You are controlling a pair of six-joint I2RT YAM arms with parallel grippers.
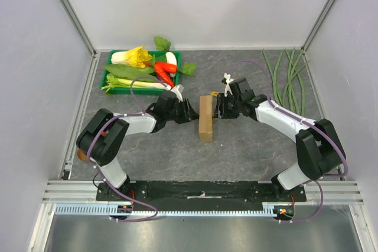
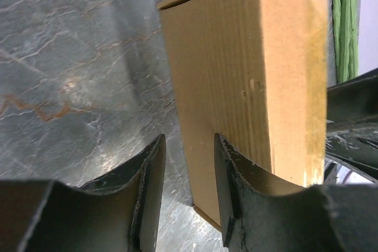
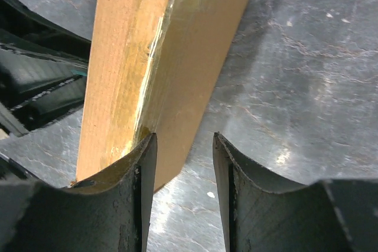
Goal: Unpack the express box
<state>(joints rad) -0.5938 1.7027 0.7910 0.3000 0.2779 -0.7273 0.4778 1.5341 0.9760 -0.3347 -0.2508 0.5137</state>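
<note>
**Both pincers released, one on each side of the express box**
The left pincer (image 2: 189,143) and right pincer (image 3: 185,140) stand parted with nothing clamped. In each wrist view one finger overlaps an edge of the express box (image 1: 205,117); contact cannot be confirmed. The box stands on a long narrow side at mid-counter (image 1: 248,146). The green vegetable tray (image 1: 136,91) is far left and the long beans (image 1: 289,81) are far right.

I see the express box (image 1: 206,118) standing on its edge in the middle of the bench (image 1: 248,151), its length running near to far. My left hand (image 1: 192,112) sits just left of it and my right hand (image 1: 218,109) just right. The vegetable tray (image 1: 107,75) lies far left, and the long beans (image 1: 290,81) lie far right on the bench.
</note>
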